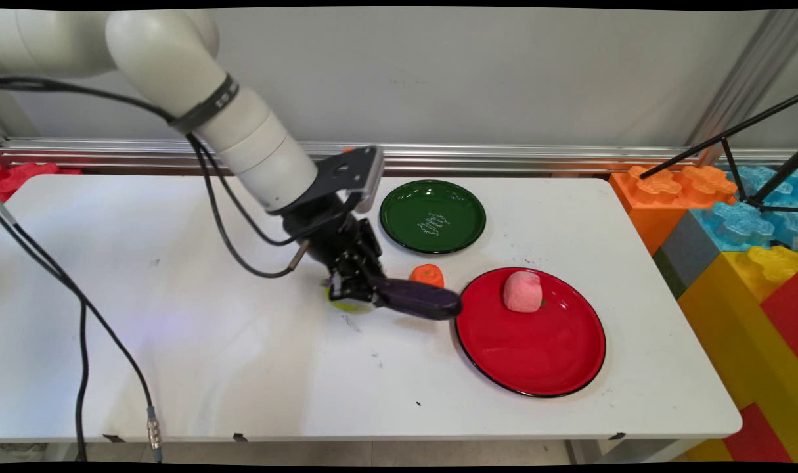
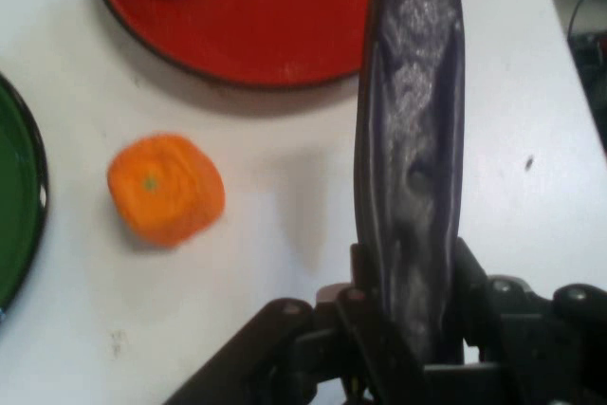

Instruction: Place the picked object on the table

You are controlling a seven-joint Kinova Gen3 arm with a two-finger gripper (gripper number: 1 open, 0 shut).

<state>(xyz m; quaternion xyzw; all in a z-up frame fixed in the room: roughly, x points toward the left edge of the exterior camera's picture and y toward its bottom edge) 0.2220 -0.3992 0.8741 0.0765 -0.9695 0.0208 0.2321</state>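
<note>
**Hand clamped on a dark purple eggplant beside the red plate**

On the left the white worktop is smooth and matte, marked only by a few small dark specks, with black cables trailing over its near edge. Toward the middle, the black hand is held well above the surface — its two fingers are closed on the near end of a long, rounded, dark purple eggplant, which lies nearly level and points right, its far tip at the rim of the red plate. A sliver of something yellow-green shows under the hand; what it is cannot be told. Just behind the eggplant lies a small orange piece, blocky with softened corners. Farther back is a glossy green plate, round, with a pale mark at its centre. The red plate, glossy with a thin dark rim, carries a pink, matte, rounded lump in its back half. Off the right end of the worktop stand big plastic building blocks in orange, blue, yellow and red.

The hand view adds detail — the eggplant has a dull, mottled sheen with greyish streaks, and the fingers press it from both sides. The orange piece has a tiny greenish dot on its top face.
</note>
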